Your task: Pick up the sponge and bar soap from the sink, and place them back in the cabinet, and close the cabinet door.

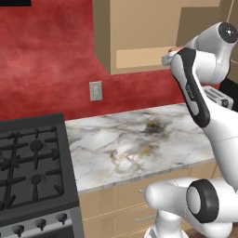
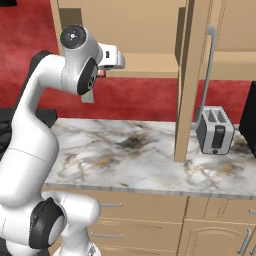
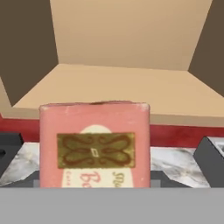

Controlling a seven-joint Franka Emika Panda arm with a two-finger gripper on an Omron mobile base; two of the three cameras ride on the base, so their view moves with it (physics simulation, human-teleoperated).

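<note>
Bar soap (image 3: 94,146) sits upright right in front of the hand camera, a pink-red flat block with a gold ornamental label and a pale oval patch beneath it, held up in front of the cabinet's open mouth. It looks carried by the gripper (image 2: 102,73), though the fingertips are covered by the block in the hand view and too small to read from the base, so I cannot tell how the jaws stand. A small reddish bit shows just below the white hand in the right base view, level with the cabinet's lower front edge. Beyond the soap, the cabinet (image 3: 122,87) opens as a tan box with a plain flat shelf and darker side walls. From the left base view the arm reaches up to the cabinet's bottom edge (image 1: 139,58). The cabinet door (image 2: 189,80) stands swung out, seen edge-on in the right base view, its long silver handle (image 2: 210,65) running vertically just beside it. Below lies the marbled tabletop (image 1: 135,139), with a red wall behind and a pale outlet plate (image 1: 95,90) on it. A silver toaster (image 2: 215,131) stands on the tabletop near the door's lower end. A black gas stove (image 1: 32,162) sits at the tabletop's left, in the left base view.
</note>
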